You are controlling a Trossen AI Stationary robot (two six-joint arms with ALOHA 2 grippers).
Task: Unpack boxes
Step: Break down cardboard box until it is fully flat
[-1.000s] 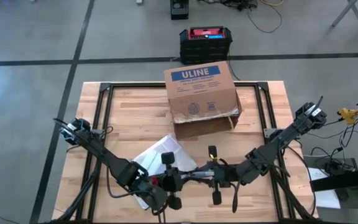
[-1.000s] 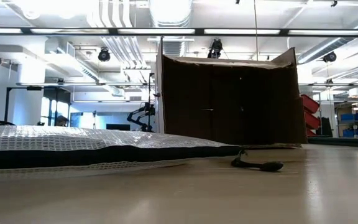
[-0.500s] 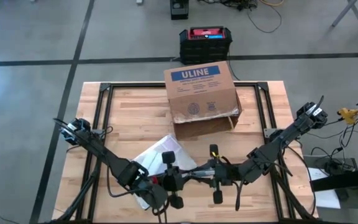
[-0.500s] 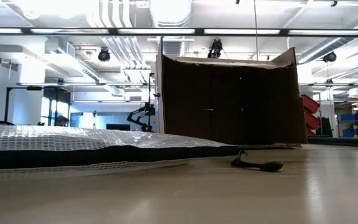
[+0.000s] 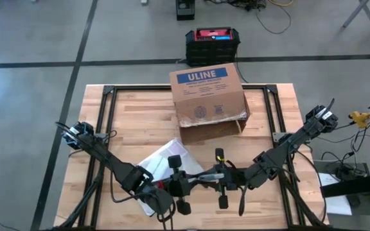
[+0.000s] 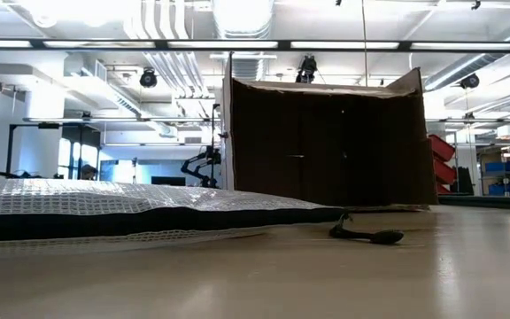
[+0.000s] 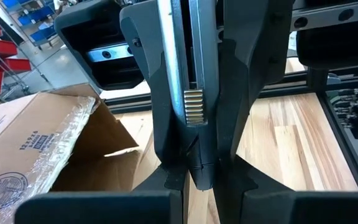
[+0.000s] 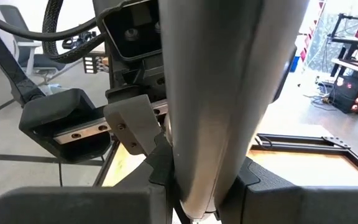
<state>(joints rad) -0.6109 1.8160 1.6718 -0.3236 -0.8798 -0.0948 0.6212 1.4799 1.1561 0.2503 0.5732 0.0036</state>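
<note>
A wooden bench [image 5: 140,119] with a black metal frame [image 5: 111,102] stands on a grey floor [image 5: 31,77]. A clear plastic bag [image 5: 162,157] lies flat on the bench near its front edge. A black-and-red case [image 5: 212,43] sits on the floor behind the bench.

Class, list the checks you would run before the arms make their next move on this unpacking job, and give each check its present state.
1. Cardboard box lies on its side, open end towards the arms: ok.
2. Left gripper shut on the thin silvery item: ok.
3. Right gripper shut on the same item: no, part open.
4. Plastic bag out of the box, on the table: ok.
5. Box emptied: cannot tell, its inside is dark.
</note>
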